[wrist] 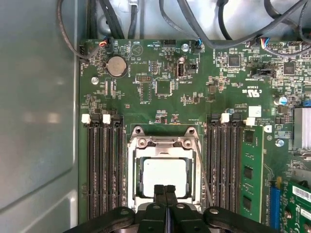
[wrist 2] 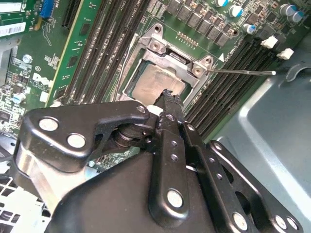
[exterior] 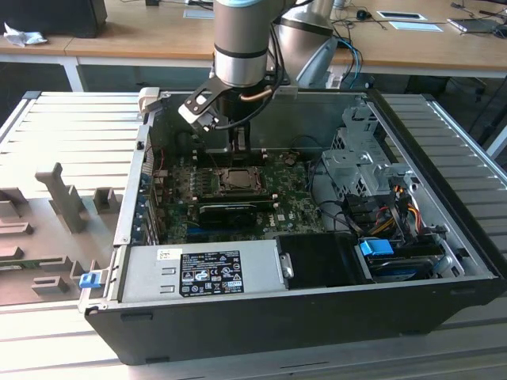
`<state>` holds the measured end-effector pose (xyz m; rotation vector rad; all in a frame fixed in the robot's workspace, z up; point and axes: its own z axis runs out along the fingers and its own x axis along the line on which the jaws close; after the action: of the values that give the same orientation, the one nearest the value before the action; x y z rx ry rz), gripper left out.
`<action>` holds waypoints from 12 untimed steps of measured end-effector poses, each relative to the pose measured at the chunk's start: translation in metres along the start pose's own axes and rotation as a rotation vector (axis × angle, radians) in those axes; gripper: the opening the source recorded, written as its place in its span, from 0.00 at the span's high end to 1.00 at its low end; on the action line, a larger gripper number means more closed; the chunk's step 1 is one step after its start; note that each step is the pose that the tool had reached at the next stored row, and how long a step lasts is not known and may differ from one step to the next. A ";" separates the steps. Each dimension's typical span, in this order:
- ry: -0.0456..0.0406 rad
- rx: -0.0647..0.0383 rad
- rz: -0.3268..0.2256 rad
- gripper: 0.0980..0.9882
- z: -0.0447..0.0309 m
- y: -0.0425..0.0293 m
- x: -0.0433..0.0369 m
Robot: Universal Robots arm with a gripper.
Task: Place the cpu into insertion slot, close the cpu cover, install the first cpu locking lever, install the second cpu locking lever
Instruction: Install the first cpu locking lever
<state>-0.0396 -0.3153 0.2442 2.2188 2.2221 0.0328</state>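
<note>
1. Black hand [wrist: 165,190] hangs low inside an open computer case [exterior: 444,198], its two fingers pressed together with nothing between them.
2. In both wrist views the fingertips [wrist 2: 168,97] sit at the edge of the processor socket [exterior: 214,180]; whether they touch it cannot be told.
3. The processor chip [wrist: 165,172] lies flat in the socket, its pale metal face showing through a square window.
4. The silver cover plate [wrist: 163,142] is folded down over the chip and frames it on all sides.
5. A thin metal lever [wrist: 203,170] slants away from a corner of the cover and crosses the black memory slots [wrist: 223,165] beside it.
6. In the exterior view the socket is on the far part of the green board [exterior: 293,198], with a long black card [exterior: 230,212] just nearer.
7. A grey power supply box [exterior: 198,273] fills the case's near side toward the exterior view's left.
8. The case stands on a grey ribbed bench [exterior: 71,119].
</note>
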 end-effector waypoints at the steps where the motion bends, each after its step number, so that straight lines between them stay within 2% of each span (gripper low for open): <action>1: -0.0008 0.000 0.000 0.99 -0.0031 0.0000 0.0000; 5: -0.0023 0.000 0.000 0.99 -0.0169 0.0003 0.0002; 7: -0.0049 0.000 0.000 0.99 -0.0285 0.0004 0.0005; 8: -0.0053 0.000 -0.005 0.99 -0.0300 0.0005 0.0005; 9: -0.0043 0.001 -0.077 0.99 -0.0301 0.0004 0.0005; 12: -0.0031 0.002 -0.149 0.99 -0.0301 0.0005 0.0005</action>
<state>-0.0396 -0.3153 0.2742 2.0459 2.3788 0.0273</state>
